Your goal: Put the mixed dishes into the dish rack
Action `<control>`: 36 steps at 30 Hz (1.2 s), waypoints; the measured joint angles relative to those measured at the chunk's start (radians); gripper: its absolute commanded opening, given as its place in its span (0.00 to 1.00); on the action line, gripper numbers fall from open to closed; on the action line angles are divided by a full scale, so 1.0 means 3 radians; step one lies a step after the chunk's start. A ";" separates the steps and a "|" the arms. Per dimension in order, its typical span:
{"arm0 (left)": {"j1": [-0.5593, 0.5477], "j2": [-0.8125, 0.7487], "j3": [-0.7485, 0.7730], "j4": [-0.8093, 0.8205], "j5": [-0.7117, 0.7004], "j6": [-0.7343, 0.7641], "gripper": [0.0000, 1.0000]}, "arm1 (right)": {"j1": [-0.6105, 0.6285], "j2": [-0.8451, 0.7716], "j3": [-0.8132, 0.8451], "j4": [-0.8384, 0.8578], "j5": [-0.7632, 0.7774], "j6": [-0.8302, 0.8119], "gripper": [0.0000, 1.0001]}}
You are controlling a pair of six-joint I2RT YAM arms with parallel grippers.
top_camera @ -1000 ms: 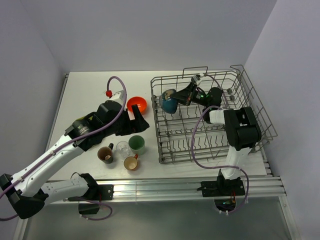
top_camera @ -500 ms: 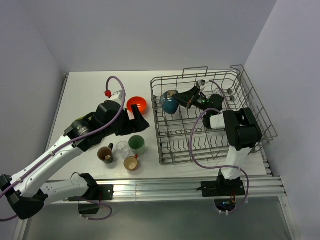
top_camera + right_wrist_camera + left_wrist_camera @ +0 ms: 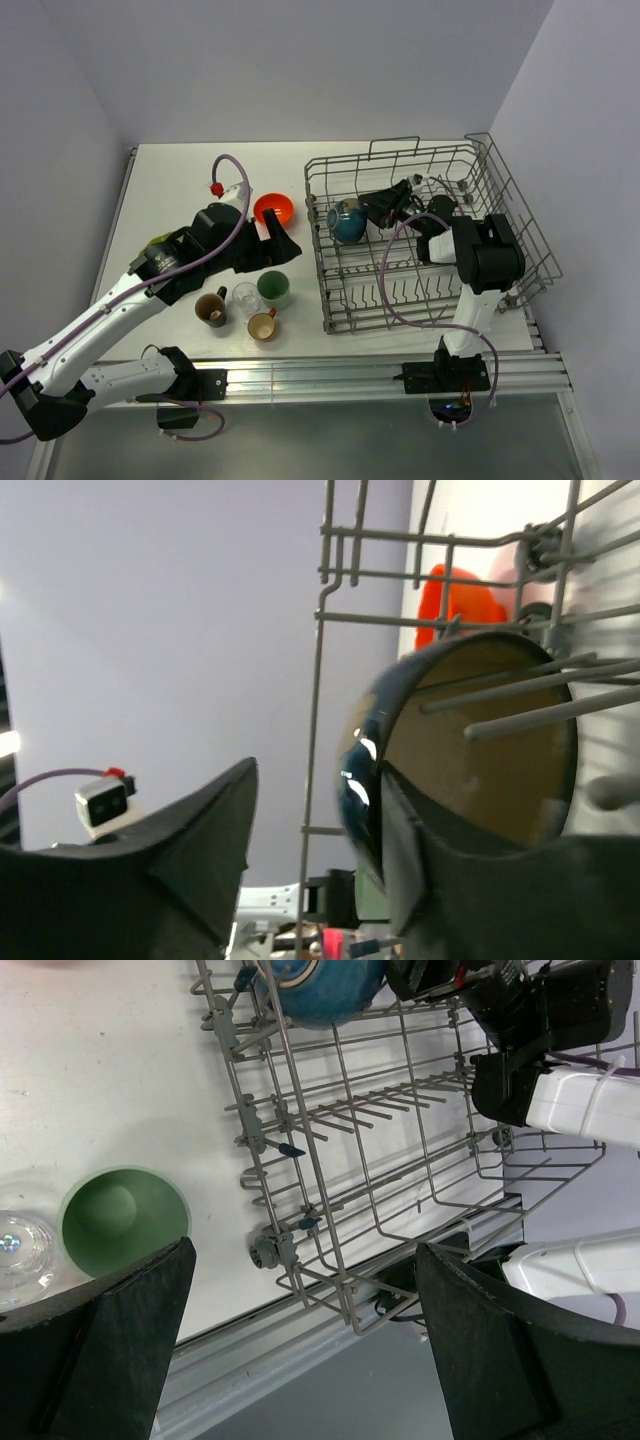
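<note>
**Asker:** Where is the blue-outside bowl?

**Describer:** Inside the dish rack, near its far-left corner, propped on edge among the tines. It is round, so it has no long axis. Its cream mouth seems to face the rack's right side, though the overhead view is small.

**Asker:** Is the right pincer gripping it?

**Describer:** Its fingers stand spread, one on each side of the rim. A gap shows between the outer finger and the blue wall.

**Asker:** How would the bowl handle?

**Describer:** Probably glazed, so stiff, slick, and easily chipped on wire. The rim is the best hold, with one finger inside and one outside.

**Asker:** And the left pincer?

**Describer:** Spread wide and empty, just left of the rack, with the pale green cup on the desk beside the rack.
</note>
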 measured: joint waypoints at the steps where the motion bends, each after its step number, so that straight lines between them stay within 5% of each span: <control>1: 0.0000 0.0008 -0.0001 0.0000 -0.0001 -0.0004 0.98 | -0.0006 0.0001 -0.0004 -0.0027 0.0003 -0.0019 0.62; 12: 0.0051 0.0598 0.0045 -0.0010 -0.0202 -0.0029 0.99 | 0.0003 -0.0275 0.0060 -0.0362 -0.0121 -0.0332 0.68; 19: 0.0473 0.1125 0.0383 -0.0118 -0.0351 -0.0033 0.99 | 0.0181 -0.0801 0.0902 -0.3126 0.0160 -0.2107 0.70; 24: 0.0743 0.1199 0.0416 -0.0099 -0.0303 -0.0019 0.99 | 0.0285 -0.0740 0.1453 -0.4248 0.0444 -0.2834 0.71; 36: 0.0978 0.1456 0.0537 0.0004 -0.0011 0.0066 0.99 | 0.0314 -0.0693 0.1174 -0.4341 0.0535 -0.3133 0.79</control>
